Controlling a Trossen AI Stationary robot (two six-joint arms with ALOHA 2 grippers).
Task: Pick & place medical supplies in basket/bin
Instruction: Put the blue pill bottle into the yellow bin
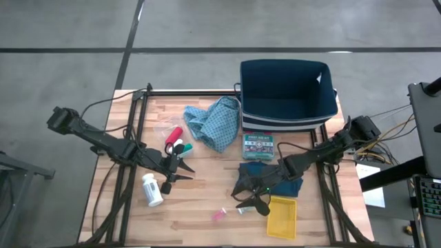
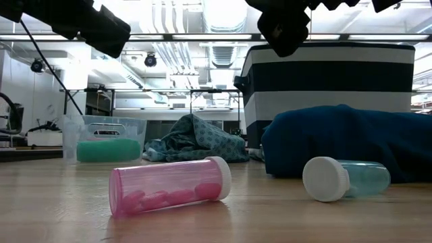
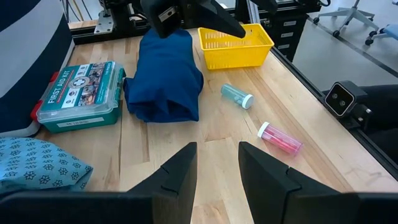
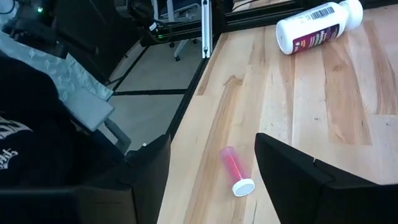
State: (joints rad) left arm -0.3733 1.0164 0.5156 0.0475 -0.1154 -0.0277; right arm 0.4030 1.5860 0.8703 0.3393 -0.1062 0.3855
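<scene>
While both arms reach in over the wooden bench (image 1: 207,200), the left hand (image 1: 180,170) hangs above the middle of the boards with its fingers apart and nothing between them. Just beside it, toward the bench's far side, lie the red, green and white cylinders (image 1: 178,142), close together. The white pill bottle (image 1: 152,190) lies on its side nearer the front edge, close to the left hand but not touching it.

The right hand (image 1: 253,203) hovers near the front edge, its fingers spread and empty. A pink vial (image 4: 236,170) with a white cap lies on the bench ahead of this hand, and a pale blue vial (image 3: 237,96) rests close by. The dark blue folded cloth (image 3: 165,78) lies under the right arm, just behind the hand, and the yellow tray (image 1: 282,215) sits just beside the hand.

The light-blue patterned cloth (image 1: 215,120) is bunched up against the dark bin (image 1: 287,94), which stands at the far right of the bench. A green first-aid box (image 1: 258,145) lies between the bin and the folded cloth.
</scene>
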